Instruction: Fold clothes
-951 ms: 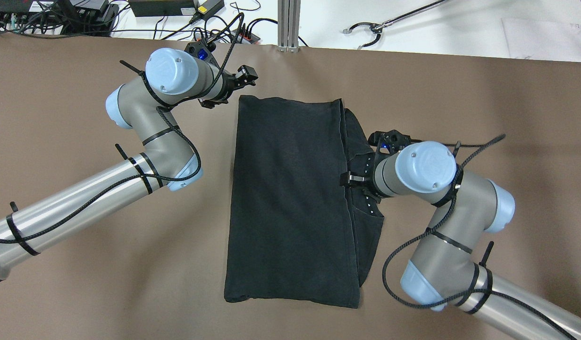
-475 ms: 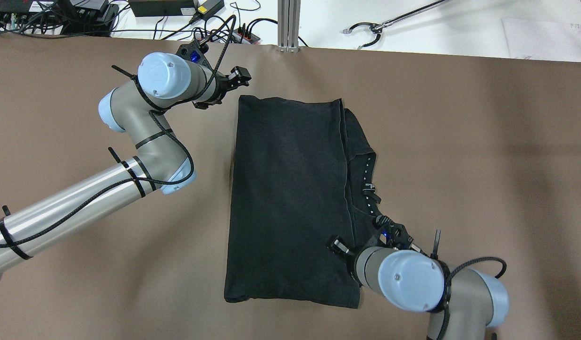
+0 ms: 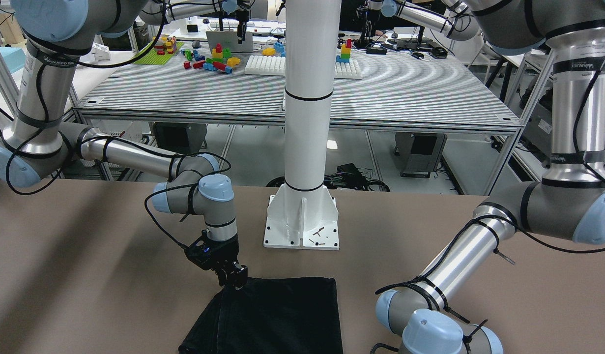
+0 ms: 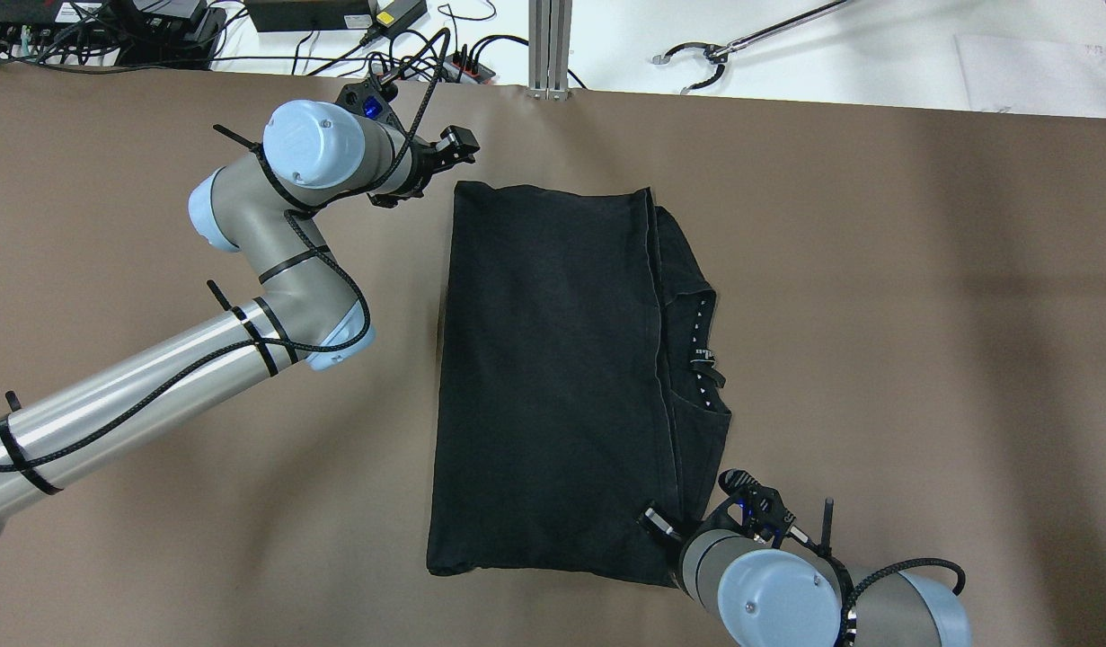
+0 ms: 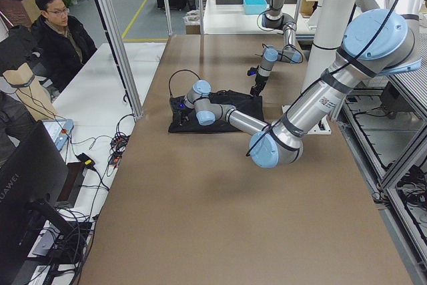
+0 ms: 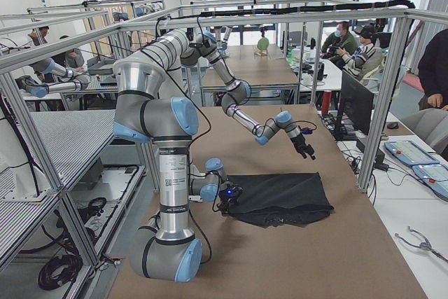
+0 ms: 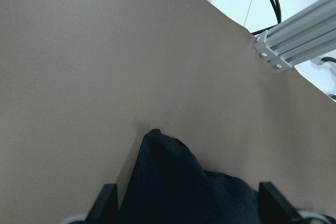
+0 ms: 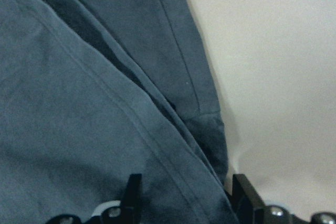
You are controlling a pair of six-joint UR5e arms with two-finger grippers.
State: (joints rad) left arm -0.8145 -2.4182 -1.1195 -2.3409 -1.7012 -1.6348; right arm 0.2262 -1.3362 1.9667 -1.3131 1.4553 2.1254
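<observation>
Your plain black fabric garment [image 4: 553, 377] is lying folded.
Left gripper [image 4: 456, 146] upper left, right gripper [image 4: 653, 523] lower right, both standing open.

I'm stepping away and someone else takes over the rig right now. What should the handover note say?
Left gripper: open, holding nothing, just off the garment at its far left corner.
Right gripper: open, at the near right corner, hem between its jaws, not gripped.
The garment lies flat on the table.
Done: one layer folded over; a strip with the collar shows at right.
Left: grip the corners and finish folding.
</observation>
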